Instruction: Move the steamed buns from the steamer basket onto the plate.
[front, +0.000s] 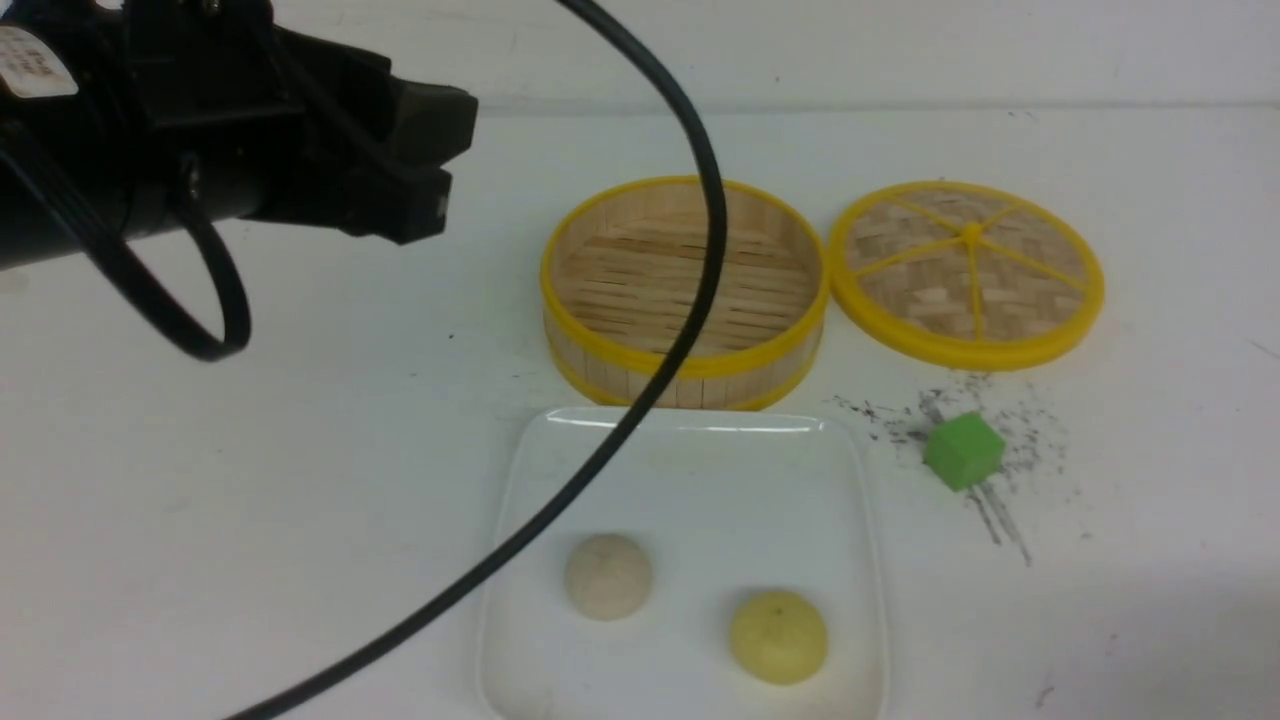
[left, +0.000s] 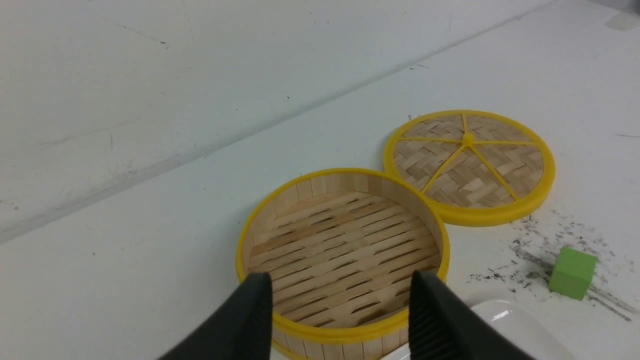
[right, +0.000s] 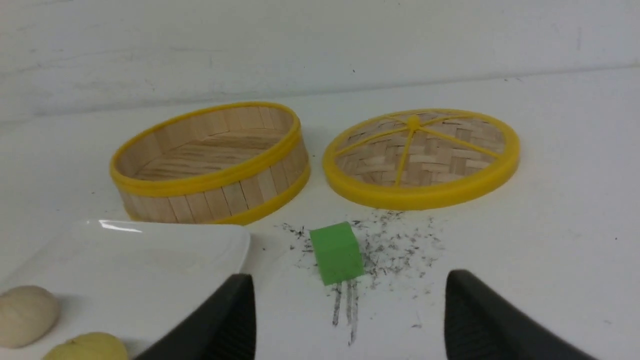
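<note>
Left arm (front: 200, 130) is showing boxy blk casing w/ white label (front: 35, 62), looping blk cable (front: 716, 210); fingers (left: 440, 320) are looking smooth.

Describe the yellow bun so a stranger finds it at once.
Find the white square plate in front of the steamer basket. Two small domed buns lie on it. The yellow bun is on the green cube's side; the other bun is cream.

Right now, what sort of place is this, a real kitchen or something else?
Most likely a robot test bench, not a kitchen: a scuffed white tabletop, a black robot arm, and staged props like a steamer basket and a green cube.
</note>
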